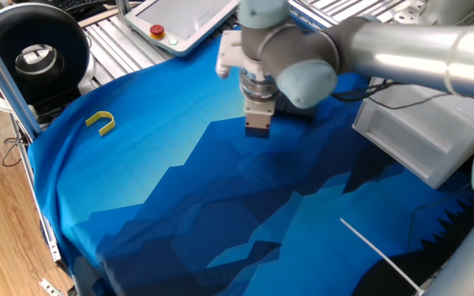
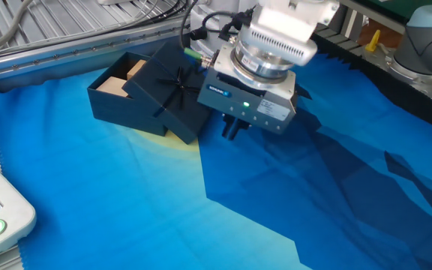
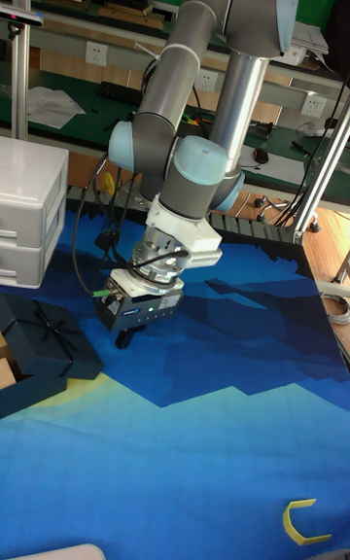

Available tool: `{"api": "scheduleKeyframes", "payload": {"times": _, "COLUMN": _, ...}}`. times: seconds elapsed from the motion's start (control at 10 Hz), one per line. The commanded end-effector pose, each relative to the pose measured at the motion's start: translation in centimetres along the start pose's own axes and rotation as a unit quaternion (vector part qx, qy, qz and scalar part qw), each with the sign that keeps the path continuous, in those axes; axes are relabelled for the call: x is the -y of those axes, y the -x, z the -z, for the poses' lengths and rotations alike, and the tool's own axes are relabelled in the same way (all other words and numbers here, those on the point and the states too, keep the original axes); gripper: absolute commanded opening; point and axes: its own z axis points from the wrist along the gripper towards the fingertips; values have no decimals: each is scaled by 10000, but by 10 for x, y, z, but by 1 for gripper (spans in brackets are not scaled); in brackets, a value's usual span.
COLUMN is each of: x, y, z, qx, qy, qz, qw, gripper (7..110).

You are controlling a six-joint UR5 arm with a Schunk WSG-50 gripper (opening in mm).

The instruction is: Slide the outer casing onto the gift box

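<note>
The outer casing, a dark square sleeve with a thin ribbon cross, lies tilted over the right part of the gift box. The box's tan inside shows at the left. In the tall fixed view the outer casing sits at the left edge with the gift box below it. My gripper hovers just right of the casing, a little above the blue cloth and apart from it. Its fingers are together, with nothing between them. In one fixed view the gripper points down and the arm hides almost all of the casing.
A small yellow U-shaped piece lies far off on the blue cloth. A white plastic drawer unit stands behind the casing, and a pendant and a black reel beyond the table's edge.
</note>
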Motion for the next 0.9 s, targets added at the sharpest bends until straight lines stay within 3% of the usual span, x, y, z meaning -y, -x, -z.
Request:
{"api": "scheduleKeyframes", "payload": {"times": 0.0, "x": 16, "y": -13, "z": -9, "qx": 220, "qy": -158, "qz": 118, "qw": 9996, "gripper": 7}}
{"api": "scheduleKeyframes", "payload": {"times": 0.1, "x": 16, "y": -13, "z": -10, "qx": 302, "qy": -64, "qz": 167, "qw": 9994, "gripper": 7}}
{"api": "scheduleKeyframes", "payload": {"times": 0.2, "x": 27, "y": -21, "z": -9, "qx": 171, "qy": -259, "qz": 249, "qw": 9992, "gripper": 7}}
{"api": "scheduleKeyframes", "payload": {"times": 0.4, "x": 42, "y": -11, "z": -7, "qx": 385, "qy": -515, "qz": 259, "qw": 9976, "gripper": 7}}
{"api": "scheduleKeyframes", "payload": {"times": 0.6, "x": 42, "y": -4, "z": -6, "qx": 475, "qy": -483, "qz": 215, "qw": 9975, "gripper": 7}}
{"api": "scheduleKeyframes", "payload": {"times": 0.8, "x": 28, "y": 15, "z": -8, "qx": 629, "qy": -194, "qz": 253, "qw": 9975, "gripper": 7}}
